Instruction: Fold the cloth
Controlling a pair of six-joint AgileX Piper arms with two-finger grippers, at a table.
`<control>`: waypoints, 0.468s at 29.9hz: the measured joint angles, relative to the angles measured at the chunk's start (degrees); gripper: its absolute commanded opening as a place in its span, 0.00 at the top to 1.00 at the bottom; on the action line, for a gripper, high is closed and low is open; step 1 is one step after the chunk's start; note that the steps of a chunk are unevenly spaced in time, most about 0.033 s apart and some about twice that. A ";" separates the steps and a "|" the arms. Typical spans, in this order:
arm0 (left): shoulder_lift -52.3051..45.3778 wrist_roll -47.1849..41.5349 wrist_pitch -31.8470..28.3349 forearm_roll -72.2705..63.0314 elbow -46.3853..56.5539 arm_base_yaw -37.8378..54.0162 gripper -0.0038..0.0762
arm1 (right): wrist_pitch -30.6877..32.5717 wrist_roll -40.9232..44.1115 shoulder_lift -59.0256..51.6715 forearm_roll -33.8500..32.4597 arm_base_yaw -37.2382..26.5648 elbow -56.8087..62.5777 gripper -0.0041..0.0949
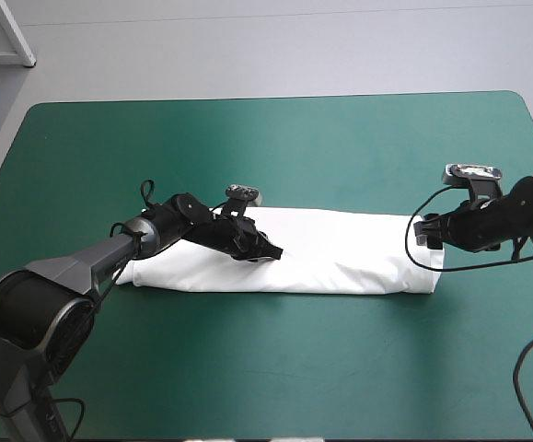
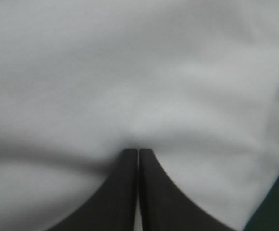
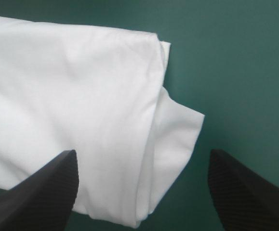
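**A:** Where does the cloth sit right now?

**B:** The white short-sleeved T-shirt point(image 1: 340, 253) lies as one long folded band across the middle of the bench with the teal-green cover point(image 1: 248, 138), running left to right and well clear of every edge.

**A:** And the arms?

**B:** The left tool point(image 1: 273, 250), two broad black curved fingers, is down on the band a little left of its middle. In its wrist view the fingers meet in a point with only a hairline between them. The cloth puckers right at their tips point(image 2: 138, 151), so I read it as closed and only pressing on the T-shirt. The right tool point(image 1: 424, 238), of the same black make, is at the band's right end. Its fingers stand wide apart point(image 3: 143, 154), with the layered end of the shirt lying between them and nothing gripped.

**A:** So which step is this?

**B:** The lengthwise folds look done, and I'd say the crosswise fold is being set up.

**A:** What does the next move need?

**B:** Probably the right tool coming together on every layer at that end. One loose flap sticks out there and could be missed.
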 measured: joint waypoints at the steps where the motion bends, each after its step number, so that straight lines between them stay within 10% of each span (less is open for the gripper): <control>1: 0.00 0.00 0.00 0.00 0.00 0.00 0.93 | -0.06 -0.55 1.39 0.63 0.00 0.00 0.28; 14: 0.00 0.00 0.00 0.00 0.00 0.00 0.93 | -0.89 -4.12 11.78 2.76 0.00 0.00 0.39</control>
